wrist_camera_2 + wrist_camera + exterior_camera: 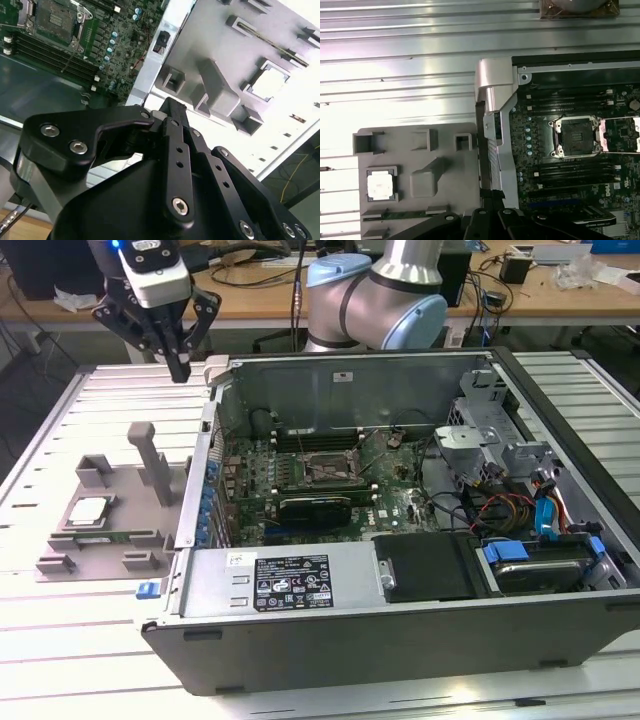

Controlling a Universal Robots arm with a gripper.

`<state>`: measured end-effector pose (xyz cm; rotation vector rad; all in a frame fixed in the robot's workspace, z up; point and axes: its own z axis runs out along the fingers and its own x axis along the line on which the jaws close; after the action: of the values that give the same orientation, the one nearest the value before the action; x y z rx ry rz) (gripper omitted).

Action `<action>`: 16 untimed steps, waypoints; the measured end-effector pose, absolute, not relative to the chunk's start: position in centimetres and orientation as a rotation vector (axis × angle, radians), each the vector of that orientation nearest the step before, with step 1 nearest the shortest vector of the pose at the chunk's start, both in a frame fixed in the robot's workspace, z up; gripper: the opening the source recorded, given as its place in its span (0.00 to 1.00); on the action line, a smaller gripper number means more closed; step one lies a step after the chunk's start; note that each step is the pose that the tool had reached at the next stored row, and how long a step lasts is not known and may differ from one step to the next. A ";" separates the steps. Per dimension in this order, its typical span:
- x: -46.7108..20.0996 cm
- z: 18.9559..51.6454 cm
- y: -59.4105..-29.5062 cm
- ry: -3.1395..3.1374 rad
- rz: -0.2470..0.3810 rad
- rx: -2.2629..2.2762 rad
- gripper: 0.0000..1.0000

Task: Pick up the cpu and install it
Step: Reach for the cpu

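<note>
The exterior view shows the claw (178, 362) hanging in the air just outside the open computer case (400, 580), above the case's far corner on the exterior view's left. Its black fingers (181, 352) are drawn together to a single tip, so the claw is closed, and no part is gripped between them. In the second wrist view the same fingers (172, 125) meet in a narrow point, with the case's pale metal corner post (150, 70) just beyond them. The silver and blue robot arm (380, 290) rises behind the case's far wall. Outside the case, on the exterior view's left, a grey moulded holder (130, 510) lies flat on the slatted metal table (60, 640), close against the case's side wall. The cpu (88, 511) rests in a square pocket of this holder, on the part of it farthest from the case, silver top upward, well apart from the claw. Both wrist views show the chip seated in that pocket (381, 184) (270, 82). A long green memory stick (395, 215) lies in a slot of the holder beside the cpu. Inside the case, the motherboard (390, 495) carries the square socket frame (325, 470), which sits between banks of black memory slots (570, 172). In the first wrist view the socket's metal frame (575, 136) stands open.
</note>
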<state>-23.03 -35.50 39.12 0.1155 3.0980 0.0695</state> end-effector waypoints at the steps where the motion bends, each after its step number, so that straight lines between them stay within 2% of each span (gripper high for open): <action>1: -23.3 39.1 -35.3 3.098 0.069 0.115 0.11; 16: -27.2 37.2 -35.0 3.096 0.069 0.115 0.11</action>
<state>-27.24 -35.01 37.25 0.1153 3.0963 0.0695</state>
